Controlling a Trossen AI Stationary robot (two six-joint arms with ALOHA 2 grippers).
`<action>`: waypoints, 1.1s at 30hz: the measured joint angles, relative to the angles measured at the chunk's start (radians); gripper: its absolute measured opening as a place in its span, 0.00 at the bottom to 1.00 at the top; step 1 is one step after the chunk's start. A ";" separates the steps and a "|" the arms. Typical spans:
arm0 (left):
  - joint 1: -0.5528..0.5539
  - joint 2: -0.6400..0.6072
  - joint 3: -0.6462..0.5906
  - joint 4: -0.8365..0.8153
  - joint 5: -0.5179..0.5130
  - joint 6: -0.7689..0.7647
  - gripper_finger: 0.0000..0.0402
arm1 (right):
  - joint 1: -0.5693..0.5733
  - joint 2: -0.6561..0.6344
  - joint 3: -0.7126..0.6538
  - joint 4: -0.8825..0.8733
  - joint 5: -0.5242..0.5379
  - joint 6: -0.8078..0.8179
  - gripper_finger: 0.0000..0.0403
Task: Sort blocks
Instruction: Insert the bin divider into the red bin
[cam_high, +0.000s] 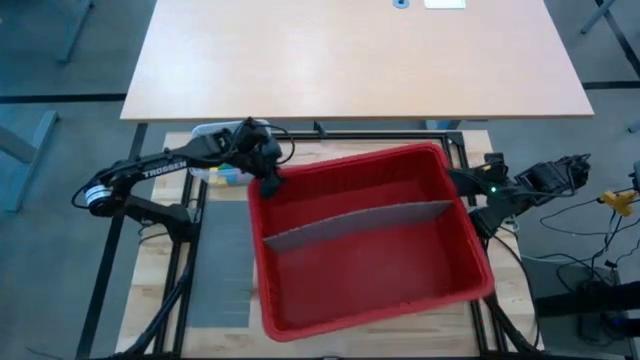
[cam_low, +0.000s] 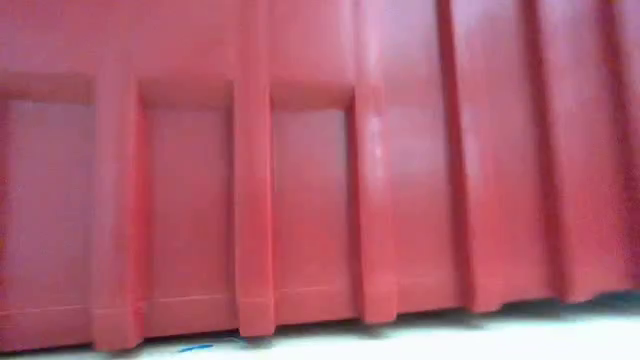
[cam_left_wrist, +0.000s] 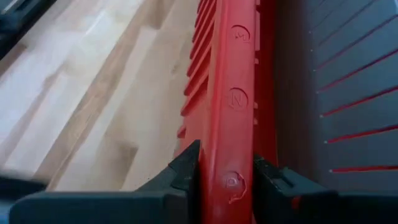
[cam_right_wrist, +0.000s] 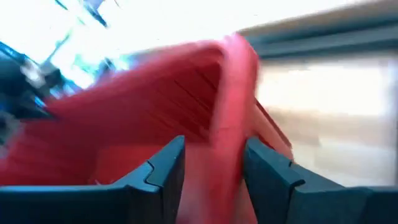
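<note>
- left gripper (cam_left_wrist: 225, 177): fingers straddle the rim of the red bin (cam_high: 370, 290), one finger outside, one inside, both pressed against the wall — pinching the rim. In the high view it sits at the bin's far-left corner.
- right gripper (cam_right_wrist: 214, 165): fingers either side of the bin's rim on the opposite side, at the far-right corner; they are still part open around the rim, not pinching it yet, though the wrist view is smeared by motion.
- so both arms are at one bin, one at each far corner; the bin lies skewed on the table (cam_high: 150, 265), its long axis running roughly left to right between the two grippers.
- grey divider panel (cam_high: 360, 222): one, running along the bin's long axis, splitting it into a far and a near compartment. Both compartments look bare of blocks.
- blocks: none clearly countable. Only a small yellow and blue patch (cam_high: 226, 177) just outside the bin, beside the left gripper, in a clear tub (cam_high: 212, 132); can't count them.
- left arm is the nearer one to that patch; right arm is well apart from it, across the bin.
- low view: filled by the bin's ribbed outer wall, with a strip of the table top along the bottom.
- count: two grippers, one bin, one divider, one tub, blocks unclear.
</note>
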 joint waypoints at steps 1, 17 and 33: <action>0.000 -0.002 -0.001 -0.020 -0.012 -0.016 0.18 | 0.000 -0.001 0.009 -0.002 0.003 -0.018 0.36; -0.046 -0.051 -0.002 -0.106 -0.055 -0.228 0.17 | 0.000 -0.001 0.133 -0.024 0.020 -0.177 0.40; -0.077 -0.262 -0.009 -0.315 -0.169 -0.414 0.16 | 0.000 0.005 0.127 -0.101 -0.108 -0.120 0.41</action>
